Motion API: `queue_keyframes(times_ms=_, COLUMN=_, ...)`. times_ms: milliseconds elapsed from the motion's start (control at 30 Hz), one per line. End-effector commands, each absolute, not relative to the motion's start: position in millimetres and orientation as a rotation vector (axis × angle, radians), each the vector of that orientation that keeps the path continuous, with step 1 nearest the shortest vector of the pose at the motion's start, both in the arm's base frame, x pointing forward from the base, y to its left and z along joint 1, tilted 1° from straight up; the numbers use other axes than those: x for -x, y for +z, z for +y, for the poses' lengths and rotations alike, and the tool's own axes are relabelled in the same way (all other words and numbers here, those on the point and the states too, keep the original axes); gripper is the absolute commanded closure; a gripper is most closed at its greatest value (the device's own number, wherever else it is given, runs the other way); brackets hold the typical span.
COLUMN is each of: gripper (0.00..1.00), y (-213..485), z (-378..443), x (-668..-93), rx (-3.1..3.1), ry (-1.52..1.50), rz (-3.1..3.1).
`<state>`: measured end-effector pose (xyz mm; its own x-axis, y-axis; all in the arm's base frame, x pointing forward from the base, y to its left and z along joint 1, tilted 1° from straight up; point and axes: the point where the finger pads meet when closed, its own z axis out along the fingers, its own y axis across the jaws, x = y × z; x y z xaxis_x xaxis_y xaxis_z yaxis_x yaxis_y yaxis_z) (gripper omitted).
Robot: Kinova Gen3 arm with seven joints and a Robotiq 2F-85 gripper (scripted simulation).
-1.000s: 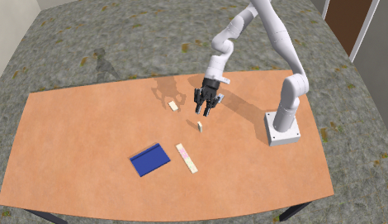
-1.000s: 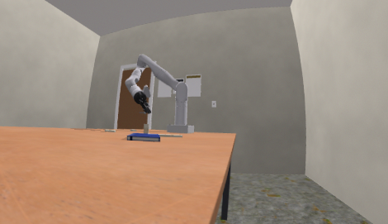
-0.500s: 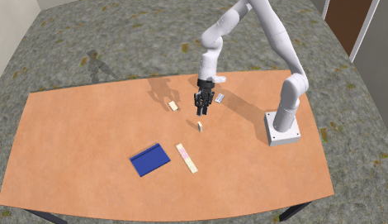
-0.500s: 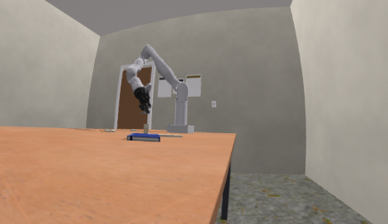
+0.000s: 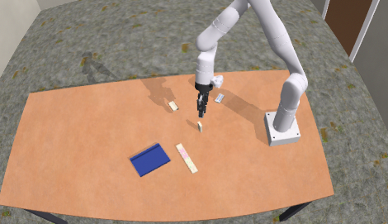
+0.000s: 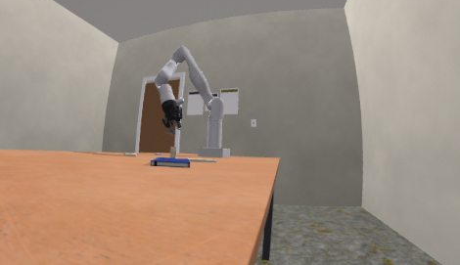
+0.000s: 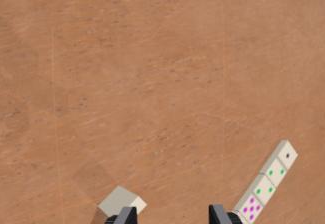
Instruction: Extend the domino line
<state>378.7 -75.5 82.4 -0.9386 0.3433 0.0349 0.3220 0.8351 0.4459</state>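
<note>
The line of dominoes (image 5: 186, 159) (image 7: 265, 184) lies flat; in the wrist view one end shows a single black pip, then green twos, then a magenta half at the frame's edge. One domino (image 5: 200, 126) (image 6: 173, 152) (image 7: 118, 201) stands upright on the table, apart from the line. A cream domino (image 5: 173, 106) lies flat further back, with no pips to be made out. Another domino (image 5: 219, 98) lies at the back right with bluish marks, too small to read. My gripper (image 5: 201, 116) (image 7: 173, 215) is partly open and empty, pointing down above and slightly behind the upright domino.
A blue book (image 5: 149, 159) (image 6: 170, 162) lies beside the line, on its left in the top view. The robot's base (image 5: 282, 137) (image 6: 213, 152) stands at the right of the table (image 5: 82, 146).
</note>
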Motion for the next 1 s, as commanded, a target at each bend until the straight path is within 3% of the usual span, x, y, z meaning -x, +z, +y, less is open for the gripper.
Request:
queue_keyframes(times_ms=0, gripper=0.51, y=82.5, z=-75.1, x=-378.7, rx=-0.428, ry=0.614, rz=2.991)
queue_keyframes(times_ms=967, gripper=0.51, y=81.4, z=-75.0, x=-377.5, rx=0.082, ry=0.198, rz=3.026)
